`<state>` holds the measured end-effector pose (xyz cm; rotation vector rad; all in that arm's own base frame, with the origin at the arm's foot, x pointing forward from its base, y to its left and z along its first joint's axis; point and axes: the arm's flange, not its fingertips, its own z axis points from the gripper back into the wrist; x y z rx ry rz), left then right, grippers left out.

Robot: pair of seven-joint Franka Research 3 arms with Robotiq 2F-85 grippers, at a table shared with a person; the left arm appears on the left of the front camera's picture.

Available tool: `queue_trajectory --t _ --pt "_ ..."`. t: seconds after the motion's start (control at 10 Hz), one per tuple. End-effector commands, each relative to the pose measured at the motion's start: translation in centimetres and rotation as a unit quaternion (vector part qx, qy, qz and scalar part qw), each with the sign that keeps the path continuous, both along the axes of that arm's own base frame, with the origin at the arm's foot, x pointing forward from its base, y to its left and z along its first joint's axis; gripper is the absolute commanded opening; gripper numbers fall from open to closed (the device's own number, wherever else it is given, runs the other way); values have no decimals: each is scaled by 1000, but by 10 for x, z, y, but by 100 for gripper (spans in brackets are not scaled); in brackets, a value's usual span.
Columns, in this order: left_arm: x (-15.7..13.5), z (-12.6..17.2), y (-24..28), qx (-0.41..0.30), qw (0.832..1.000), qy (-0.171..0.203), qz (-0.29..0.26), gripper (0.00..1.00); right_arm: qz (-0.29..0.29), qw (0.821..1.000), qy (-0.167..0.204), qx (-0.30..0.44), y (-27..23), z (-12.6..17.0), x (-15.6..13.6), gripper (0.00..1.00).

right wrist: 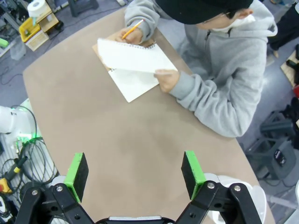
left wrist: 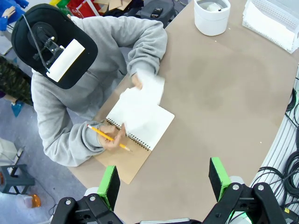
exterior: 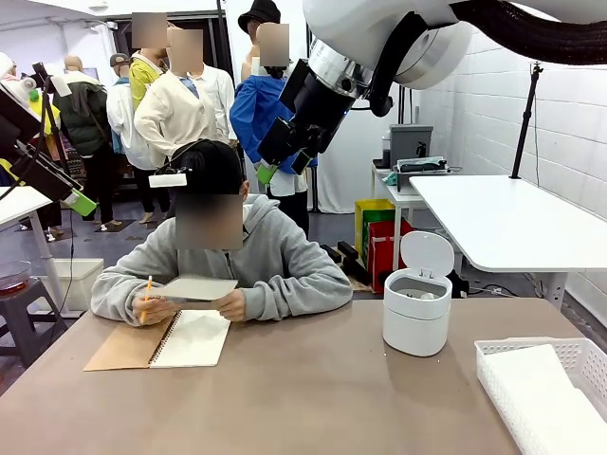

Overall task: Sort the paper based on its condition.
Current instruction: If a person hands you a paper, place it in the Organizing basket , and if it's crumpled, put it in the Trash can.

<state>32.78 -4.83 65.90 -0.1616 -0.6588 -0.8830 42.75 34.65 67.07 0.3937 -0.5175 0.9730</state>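
Observation:
The person at the far side lifts one white paper [exterior: 194,287] sheet off an open spiral notebook [exterior: 190,338], a hand on its right edge and a pencil [exterior: 147,292] in the other hand. From above, the paper [left wrist: 140,100] [right wrist: 133,55] hangs over the notebook [left wrist: 152,128] [right wrist: 133,86]. My left gripper [left wrist: 163,184] is open and empty, high over the table's near left edge. My right gripper [right wrist: 134,170] is also open and empty, held high [exterior: 270,171] above the table's middle.
A white round bin [exterior: 417,308] [left wrist: 212,16] with its lid up stands right of centre. A white lattice basket [exterior: 579,355] [left wrist: 275,7] holding flat white sheets sits at the near right corner. Bare tabletop [exterior: 303,389] lies between them and the notebook.

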Motion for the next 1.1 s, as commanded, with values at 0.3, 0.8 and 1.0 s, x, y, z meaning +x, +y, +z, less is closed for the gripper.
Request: queue_trajectory --t 0.3,0.8,1.0 --pt "0 0 0 1 1000 0 1 100 2 1000 3 5 -1 -1 -1 100" --pt "0 0 0 1 1000 0 1 100 -109 986 100 83 -20 -25 23 100" --pt "0 0 0 1 1000 0 1 100 -183 963 165 111 -37 -49 38 100"
